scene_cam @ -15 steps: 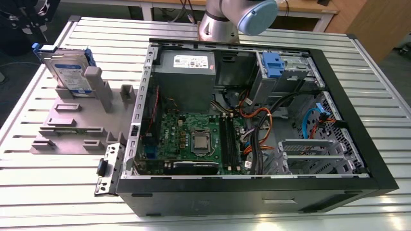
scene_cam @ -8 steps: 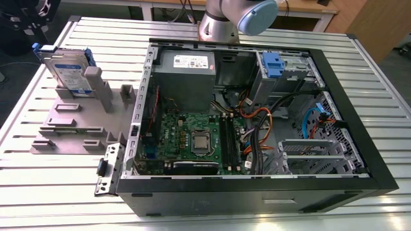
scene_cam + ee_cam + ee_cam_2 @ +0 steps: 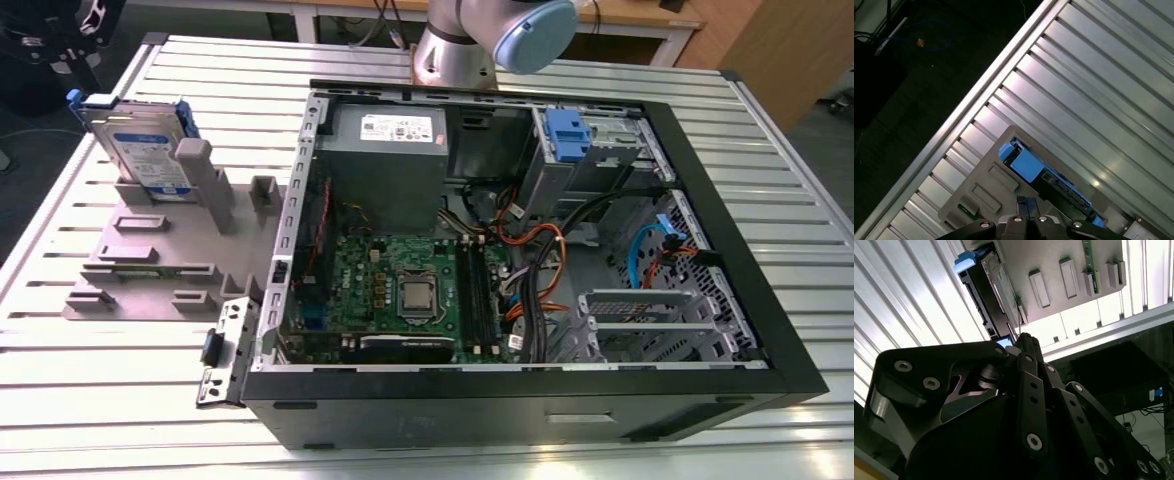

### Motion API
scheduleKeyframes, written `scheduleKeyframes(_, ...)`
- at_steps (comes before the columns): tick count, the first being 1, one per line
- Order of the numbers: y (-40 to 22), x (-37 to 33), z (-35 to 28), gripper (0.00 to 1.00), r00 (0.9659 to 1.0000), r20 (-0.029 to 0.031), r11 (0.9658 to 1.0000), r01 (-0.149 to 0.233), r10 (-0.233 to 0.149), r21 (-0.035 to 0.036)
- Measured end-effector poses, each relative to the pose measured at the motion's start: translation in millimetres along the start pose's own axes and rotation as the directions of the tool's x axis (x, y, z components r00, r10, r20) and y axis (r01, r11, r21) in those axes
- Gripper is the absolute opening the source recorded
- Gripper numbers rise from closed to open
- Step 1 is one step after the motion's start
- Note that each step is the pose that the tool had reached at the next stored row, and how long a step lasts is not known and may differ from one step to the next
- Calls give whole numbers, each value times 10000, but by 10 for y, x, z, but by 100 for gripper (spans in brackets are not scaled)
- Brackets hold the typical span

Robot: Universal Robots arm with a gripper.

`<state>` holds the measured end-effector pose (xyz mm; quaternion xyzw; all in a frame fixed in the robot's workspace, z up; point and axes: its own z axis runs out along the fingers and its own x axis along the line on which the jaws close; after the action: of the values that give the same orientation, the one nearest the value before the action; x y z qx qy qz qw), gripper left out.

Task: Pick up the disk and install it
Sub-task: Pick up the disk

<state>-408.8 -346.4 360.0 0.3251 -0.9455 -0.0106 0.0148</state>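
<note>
Silver flat rectangular disk (image 3: 139, 150) with a white-and-blue label and blue plastic bracket is not picked yet. It stands on edge in the grey slotted plastic fixture (image 3: 147, 265), outside the open black computer case (image 3: 534, 405). Black gripper (image 3: 1023, 339) jaws look clenched together on nothing. The disk sits just beyond the tips, apart, not between them. Pick and install both remain, by my read.

A robotics workshop: slatted aluminium bench (image 3: 107, 420), opened computer case (image 3: 534, 405), grey fixture plate (image 3: 147, 270), robot arm (image 3: 467, 45) behind
</note>
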Motion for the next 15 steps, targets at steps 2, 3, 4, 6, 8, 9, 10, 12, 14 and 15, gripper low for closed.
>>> scheduleKeyframes(2, 0, 0, 0, 11, 10000, 0, 10000, 1, -1, 0)
scheduleKeyframes(3, 0, 0, 0, 11, 10000, 0, 10000, 1, -1, 0)
scheduleKeyframes(4, 0, 0, 0, 11, 10000, 0, 10000, 2, -2, 0)
scheduleKeyframes(6, 0, 0, 0, 11, 10000, 0, 10000, 6, -6, 0)
scheduleKeyframes(8, 0, 0, 0, 11, 10000, -1, 10000, 21, -21, 0)
scheduleKeyframes(9, 0, 0, 0, 11, 10000, -2, 10000, 40, -40, 1)
scheduleKeyframes(10, 0, 0, 0, 11, 10000, -2, 10000, 64, -64, 1)
scheduleKeyframes(12, 0, 0, 0, 11, 9999, -3, 9999, 127, -127, 3)
scheduleKeyframes(14, 0, 0, 0, 11, 9998, -5, 9998, 203, -203, 4)
scheduleKeyframes(15, 0, 0, 0, 11, 9997, -7, 9997, 243, -243, 5)
